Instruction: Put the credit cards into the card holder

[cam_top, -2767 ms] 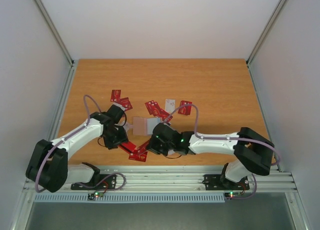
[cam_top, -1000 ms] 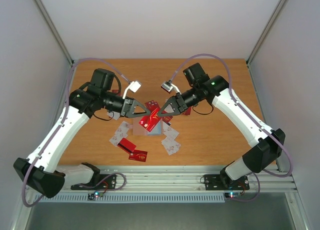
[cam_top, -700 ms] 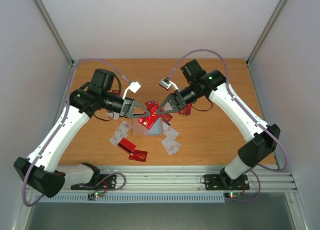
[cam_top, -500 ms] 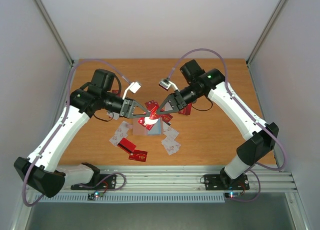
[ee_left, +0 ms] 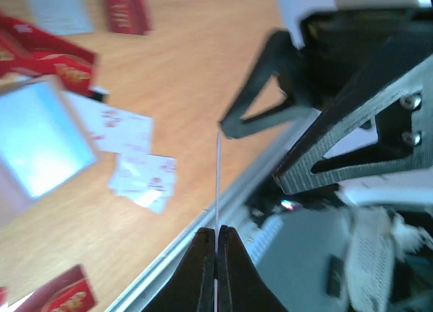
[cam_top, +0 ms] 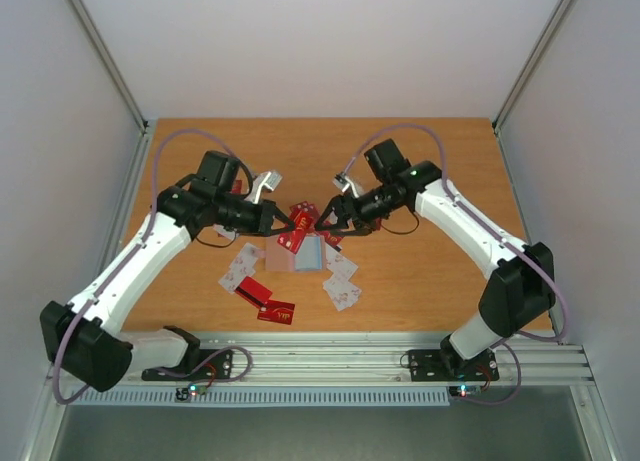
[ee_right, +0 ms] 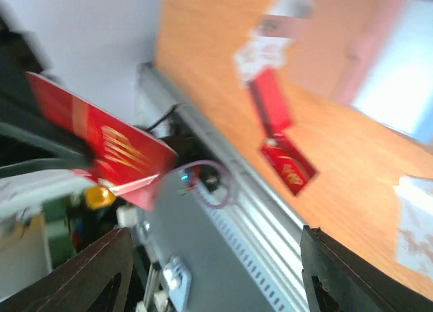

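The card holder [cam_top: 300, 254] lies open on the table, its blue-grey inside [ee_left: 40, 139] facing up. My left gripper [cam_top: 281, 228] hovers over its back edge, shut on a red credit card [cam_top: 288, 242]. That card shows edge-on as a thin line [ee_left: 217, 180] between the left gripper's [ee_left: 216, 229] jaws, and as a red face with gold lettering [ee_right: 101, 146] in the right wrist view. My right gripper [cam_top: 325, 221] is just right of the card, open and holding nothing [ee_right: 215, 234]. More credit cards lie around the holder, red [cam_top: 266, 301] and white [cam_top: 342, 291].
Red cards are piled behind the holder [cam_top: 303, 215], and white ones lie to its left [cam_top: 238, 271]. The metal rail [cam_top: 330, 361] runs along the near table edge. Both arms reach in over the middle of the table.
The right gripper has opened and let go of the red card, while the left gripper has shut on it. Both grippers have risen higher above the holder.
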`<state>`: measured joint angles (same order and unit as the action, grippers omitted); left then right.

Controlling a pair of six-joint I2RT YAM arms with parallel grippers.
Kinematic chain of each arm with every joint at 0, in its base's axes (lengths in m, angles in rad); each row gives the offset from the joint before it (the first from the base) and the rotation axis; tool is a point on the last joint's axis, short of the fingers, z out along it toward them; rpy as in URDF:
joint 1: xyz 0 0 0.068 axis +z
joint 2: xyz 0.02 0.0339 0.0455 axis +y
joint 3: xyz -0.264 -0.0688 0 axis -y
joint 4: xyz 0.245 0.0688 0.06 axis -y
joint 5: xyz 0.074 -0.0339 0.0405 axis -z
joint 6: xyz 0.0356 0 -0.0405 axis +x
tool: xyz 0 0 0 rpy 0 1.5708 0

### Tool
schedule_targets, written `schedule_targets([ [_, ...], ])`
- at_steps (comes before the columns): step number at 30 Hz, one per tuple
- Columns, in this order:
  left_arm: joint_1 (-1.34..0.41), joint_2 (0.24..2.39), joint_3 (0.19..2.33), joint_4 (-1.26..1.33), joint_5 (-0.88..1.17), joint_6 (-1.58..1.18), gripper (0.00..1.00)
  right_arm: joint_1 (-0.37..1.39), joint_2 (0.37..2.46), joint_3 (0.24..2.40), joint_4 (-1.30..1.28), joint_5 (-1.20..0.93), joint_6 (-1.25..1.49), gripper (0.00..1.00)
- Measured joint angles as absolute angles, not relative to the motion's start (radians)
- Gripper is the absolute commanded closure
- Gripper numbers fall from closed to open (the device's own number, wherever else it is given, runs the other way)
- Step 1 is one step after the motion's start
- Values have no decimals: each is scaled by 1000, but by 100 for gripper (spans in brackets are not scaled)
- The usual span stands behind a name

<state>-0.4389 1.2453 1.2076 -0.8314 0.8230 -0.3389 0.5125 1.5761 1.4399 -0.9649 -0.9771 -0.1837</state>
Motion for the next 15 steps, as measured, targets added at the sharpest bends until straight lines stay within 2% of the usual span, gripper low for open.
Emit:
schedule_targets([
  [2, -439, 1273, 1179, -820, 674, -380, 100, 507, 1575, 1359, -903, -903, -95, 31],
  [4, -438, 1287, 1171, -819, 626, -390, 100, 505, 1575, 1271, -831, -806, 11, 31],
  [15, -438, 1492, 1163, -807, 274, -439, 100, 529, 1713, 1235, -645, -678, 178, 37],
])
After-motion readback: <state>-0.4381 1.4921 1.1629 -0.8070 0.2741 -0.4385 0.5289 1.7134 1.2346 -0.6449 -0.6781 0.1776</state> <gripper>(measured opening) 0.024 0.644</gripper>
